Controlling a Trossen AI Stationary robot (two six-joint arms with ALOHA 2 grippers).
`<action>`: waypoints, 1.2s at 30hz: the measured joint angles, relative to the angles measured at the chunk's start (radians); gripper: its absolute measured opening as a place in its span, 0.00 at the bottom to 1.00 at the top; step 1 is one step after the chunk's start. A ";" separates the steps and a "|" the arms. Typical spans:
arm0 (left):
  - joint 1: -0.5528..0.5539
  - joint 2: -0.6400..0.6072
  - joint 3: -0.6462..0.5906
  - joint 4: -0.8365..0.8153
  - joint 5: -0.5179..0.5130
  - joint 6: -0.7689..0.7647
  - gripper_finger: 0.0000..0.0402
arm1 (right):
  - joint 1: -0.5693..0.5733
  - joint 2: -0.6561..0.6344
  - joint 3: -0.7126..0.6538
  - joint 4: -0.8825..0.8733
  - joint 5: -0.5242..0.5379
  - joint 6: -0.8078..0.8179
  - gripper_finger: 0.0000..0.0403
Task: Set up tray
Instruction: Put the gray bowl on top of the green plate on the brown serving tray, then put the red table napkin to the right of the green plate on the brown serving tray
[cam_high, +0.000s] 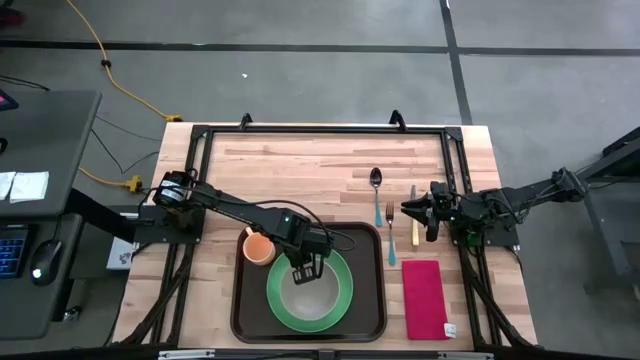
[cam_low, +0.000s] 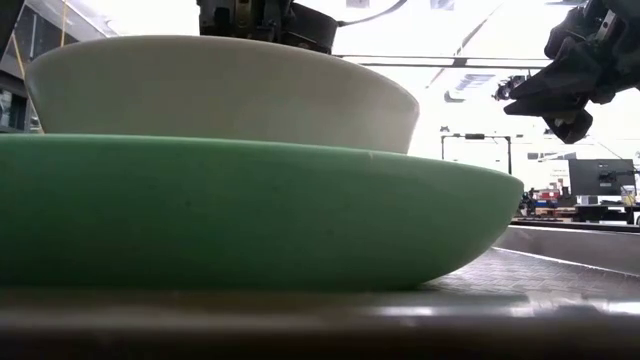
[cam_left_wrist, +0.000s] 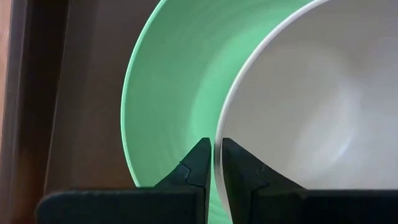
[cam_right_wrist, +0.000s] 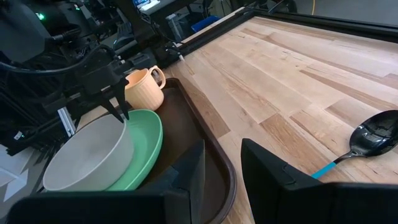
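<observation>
The dark brown tray (cam_high: 372, 300) lies at the table's near middle. On it rest a green plate (cam_high: 340, 295) and an orange cup (cam_high: 258, 247), the cup upright at the tray's far left corner. A white bowl (cam_high: 306, 294) sits with its bottom in the plate (cam_low: 250, 210). My left gripper (cam_high: 303, 268) stands over the bowl's far rim, shut on it. My right gripper (cam_high: 408, 208) waits open at the right, above the knife (cam_high: 414, 225), holding nothing. My left gripper pinches the bowl's rim (cam_left_wrist: 217, 134) on the side toward the table's far edge, one finger (cam_left_wrist: 239, 163) inside the bowl and one finger (cam_left_wrist: 196, 163) outside. The fingers come from above, pointing steeply down (cam_right_wrist: 118, 111). The bowl rests upright in the green plate.
On the bare wood right of the tray lie a spoon (cam_high: 376, 178), a fork (cam_high: 390, 232), the knife and a red napkin (cam_high: 424, 298). A black frame (cam_high: 320, 130) runs round the table top. The far half of the table is mostly bare wood.
</observation>
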 joint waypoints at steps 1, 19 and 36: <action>0.000 0.000 0.002 -0.003 0.000 0.000 0.17 | 0.000 0.000 0.000 0.000 0.000 0.000 0.21; 0.000 0.000 0.003 -0.002 0.039 0.024 0.17 | 0.000 0.000 0.000 0.007 0.000 0.000 0.21; 0.021 -0.038 0.005 0.007 0.042 0.045 0.17 | 0.000 0.000 0.000 0.007 -0.016 0.000 0.21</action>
